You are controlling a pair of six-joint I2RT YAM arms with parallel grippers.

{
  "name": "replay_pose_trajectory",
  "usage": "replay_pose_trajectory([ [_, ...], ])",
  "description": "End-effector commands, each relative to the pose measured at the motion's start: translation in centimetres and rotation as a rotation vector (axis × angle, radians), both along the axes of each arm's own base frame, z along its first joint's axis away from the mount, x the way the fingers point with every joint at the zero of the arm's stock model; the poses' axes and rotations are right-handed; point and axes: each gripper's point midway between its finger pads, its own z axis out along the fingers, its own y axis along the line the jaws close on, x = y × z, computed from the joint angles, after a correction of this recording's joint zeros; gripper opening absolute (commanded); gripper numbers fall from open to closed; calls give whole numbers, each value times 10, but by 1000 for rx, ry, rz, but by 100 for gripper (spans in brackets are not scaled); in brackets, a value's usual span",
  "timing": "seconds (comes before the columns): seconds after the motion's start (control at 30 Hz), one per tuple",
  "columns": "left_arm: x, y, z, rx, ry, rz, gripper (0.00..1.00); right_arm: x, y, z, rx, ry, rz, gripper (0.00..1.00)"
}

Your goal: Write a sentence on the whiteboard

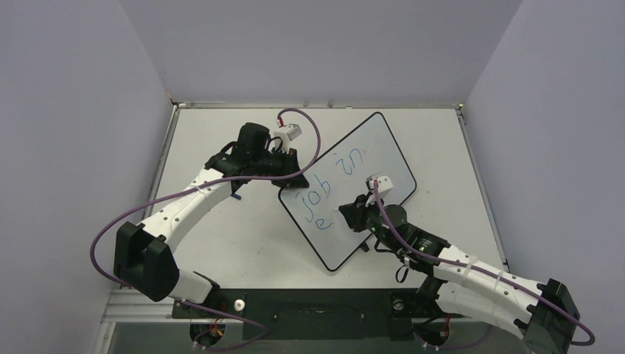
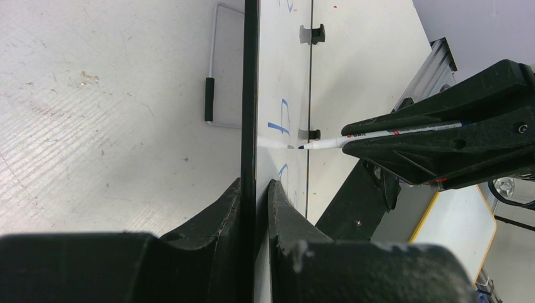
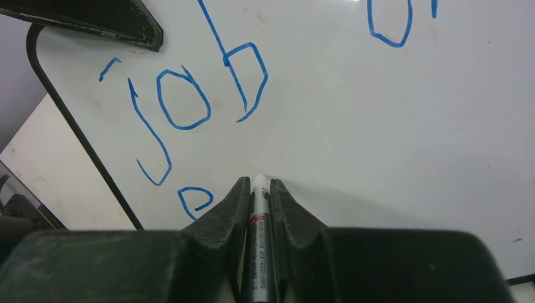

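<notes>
Whiteboard lies askew mid-worktop. Sentence reads "job in", plus an "e" starting a 2nd line. Looks unfinished, more words prob. left. R claw clamped on marker, tip just right of the "e". L claw pinches board's left edge.

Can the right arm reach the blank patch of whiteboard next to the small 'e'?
Probably yes: the marker in the right gripper has its tip at the whiteboard beside the e, with bare board around it; nothing lies between.
</notes>
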Motion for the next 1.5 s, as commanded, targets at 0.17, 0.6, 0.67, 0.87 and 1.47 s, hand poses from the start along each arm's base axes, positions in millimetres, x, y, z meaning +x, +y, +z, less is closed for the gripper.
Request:
replay_pose_trajectory([
  [0.17,5,22,-23,138,-46,42,0,7,15,26,85,-48,30,0],
  [0.6,5,22,-23,140,-47,44,0,-3,19,11,73,-12,79,0],
  [0.67,5,22,-23,140,-48,45,0,-5,17,8,71,-6,82,0],
  [0.87,5,22,-23,140,-48,45,0,-11,10,-8,57,22,73,0],
  [1.47,4,22,-24,142,-44,45,0,5,-14,-4,3,4,-76,0],
])
